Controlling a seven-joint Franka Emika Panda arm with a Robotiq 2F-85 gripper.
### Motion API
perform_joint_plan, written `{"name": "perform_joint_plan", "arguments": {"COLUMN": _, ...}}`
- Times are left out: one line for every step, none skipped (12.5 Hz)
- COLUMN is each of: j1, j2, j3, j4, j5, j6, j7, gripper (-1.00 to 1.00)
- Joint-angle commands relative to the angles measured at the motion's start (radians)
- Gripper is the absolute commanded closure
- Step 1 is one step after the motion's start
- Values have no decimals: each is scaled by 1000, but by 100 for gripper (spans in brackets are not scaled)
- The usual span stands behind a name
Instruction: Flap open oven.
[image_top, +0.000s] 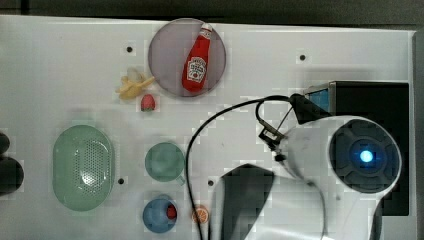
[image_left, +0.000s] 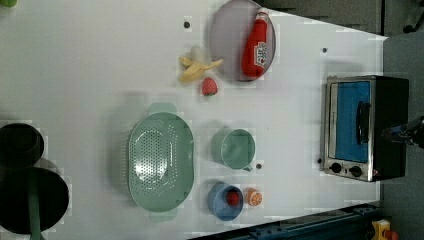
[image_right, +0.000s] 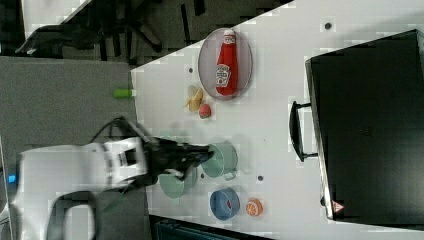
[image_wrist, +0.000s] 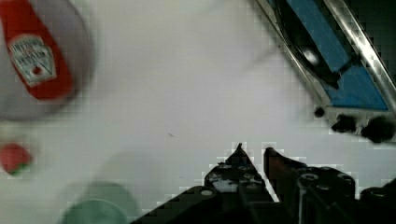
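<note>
The oven stands at the left view's right, on the white table. Its blue glass door is closed against the silver frame, with the black bar handle across it and black knobs beside it. In the right view its black top and handle show. In the wrist view my gripper hangs above bare table, short of the oven front. Its fingertips stand a narrow gap apart with nothing between them. In the top view my arm covers much of the oven.
A ketchup bottle lies on a grey plate, with a banana and a strawberry beside it. A green colander, a green mug, a blue bowl and an orange half sit nearby. A black cable trails from the arm.
</note>
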Motion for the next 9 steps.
{"name": "perform_joint_plan", "arguments": {"j1": -44, "j2": 39, "j3": -87, "j4": -34, "j5": -3, "j6": 112, "j7": -406, "gripper": 65}}
{"name": "perform_joint_plan", "arguments": {"j1": -46, "j2": 60, "j3": -108, "j4": -38, "j5": -3, "j6": 153, "j7": -520, "gripper": 65}}
{"name": "perform_joint_plan", "arguments": {"j1": -48, "j2": 82, "j3": -128, "j4": -38, "j5": -3, "j6": 193, "j7": -612, "gripper": 65}}
{"name": "perform_joint_plan", "arguments": {"j1": -50, "j2": 104, "j3": -148, "j4": -38, "j5": -3, "j6": 233, "j7": -670, "gripper": 65}}
{"name": "perform_joint_plan", "arguments": {"j1": -50, "j2": 126, "j3": -166, "j4": -38, "j5": -3, "j6": 266, "j7": -695, "gripper": 65}}
{"name": "perform_joint_plan", "arguments": {"j1": -50, "j2": 149, "j3": -181, "j4": -38, "j5": -3, "j6": 291, "j7": -698, "gripper": 65}}
{"name": "perform_joint_plan", "arguments": {"j1": -51, "j2": 172, "j3": -193, "j4": -39, "j5": -3, "j6": 311, "j7": -698, "gripper": 65}}
{"name": "perform_joint_plan", "arguments": {"j1": -51, "j2": 194, "j3": -203, "j4": -42, "j5": -3, "j6": 322, "j7": -698, "gripper": 65}}
{"name": "perform_joint_plan", "arguments": {"j1": -51, "j2": 214, "j3": -209, "j4": -45, "j5": -3, "j6": 331, "j7": -698, "gripper": 65}}
